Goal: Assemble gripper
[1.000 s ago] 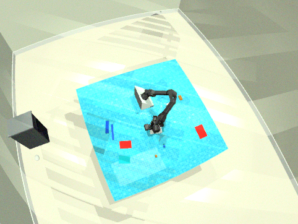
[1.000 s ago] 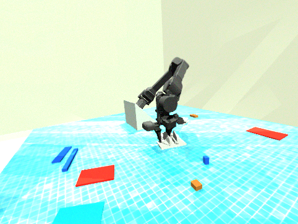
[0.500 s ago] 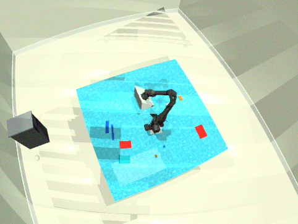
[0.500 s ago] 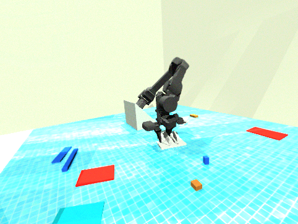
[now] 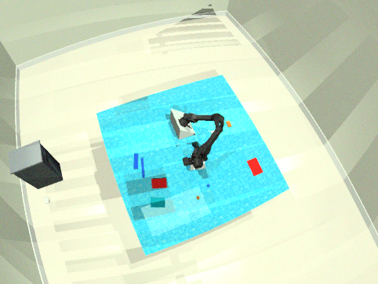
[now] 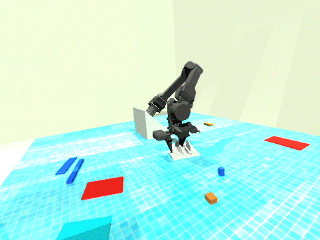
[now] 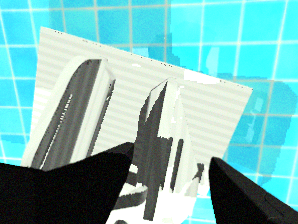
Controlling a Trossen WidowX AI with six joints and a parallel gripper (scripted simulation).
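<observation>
The black gripper (image 5: 197, 162) (image 6: 176, 146) (image 7: 170, 157) is down low at the white base (image 5: 202, 167) (image 6: 196, 154) (image 7: 225, 100), near the middle of the top picture. Its fingers are apart and not squeezing anything.

In the wrist picture, one tall white piece (image 7: 82, 115) stands at the left on the base. The other tall white piece (image 7: 176, 117) is near the middle, with its lower part between the two black fingers. I can't tell if their teeth fit together, or which thing is the lid.

A little blue block (image 5: 208, 185) (image 6: 221, 172) and a little orange block (image 5: 198, 198) (image 6: 211, 198) lie on the blue mat (image 5: 231, 165) (image 6: 159, 202), lower right in the outside picture.
</observation>
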